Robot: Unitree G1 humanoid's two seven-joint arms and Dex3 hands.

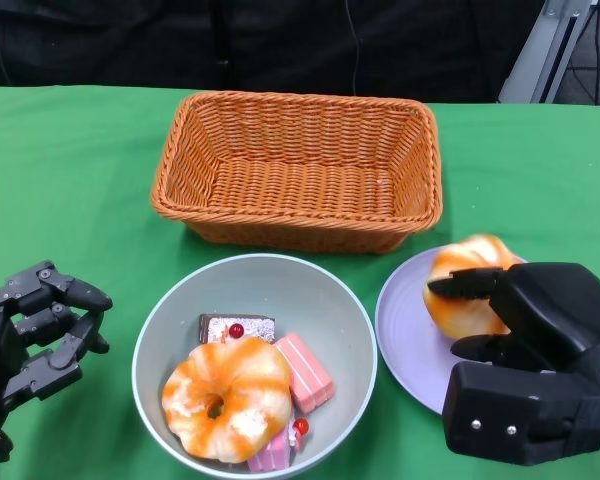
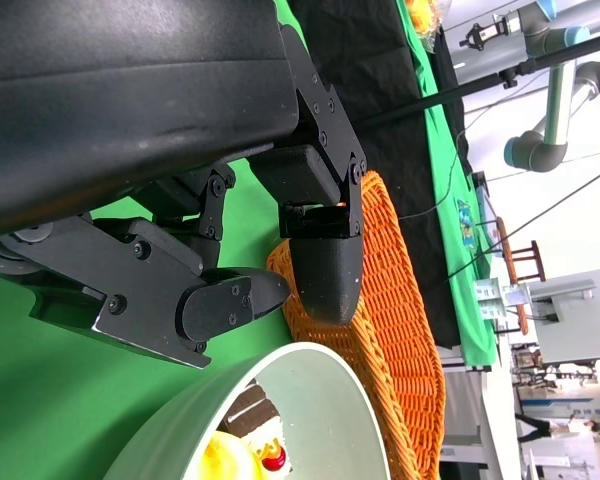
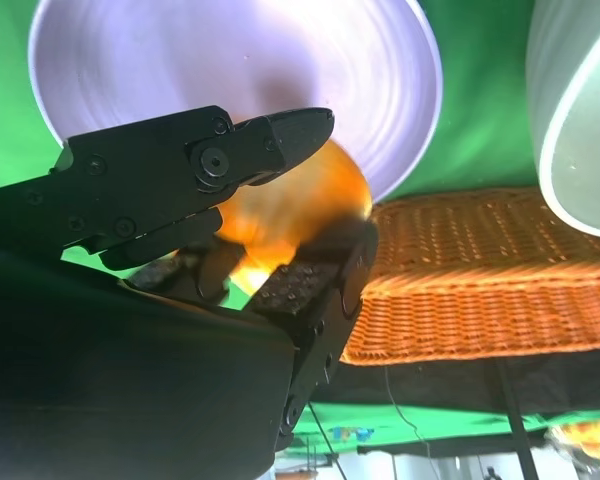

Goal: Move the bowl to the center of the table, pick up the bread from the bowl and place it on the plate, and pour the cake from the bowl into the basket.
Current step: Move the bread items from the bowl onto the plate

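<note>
while no writing shows, right hand (image 1: 500,310) grips bread (image 1: 467,283) over plate (image 1: 405,330); left hand (image 1: 30,335) nearly closed, empty.

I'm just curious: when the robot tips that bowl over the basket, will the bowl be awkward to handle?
Probably slippery: the bowl looks smooth and glossy. Its rounded sides suggest it tips readily. The bread and cakes lie loose inside, so they would likely slide.

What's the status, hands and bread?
Right hand grips bread over plate. Left hand nearly closed, beside bowl. Second bread, cakes in bowl. Nothing blocking.
</note>
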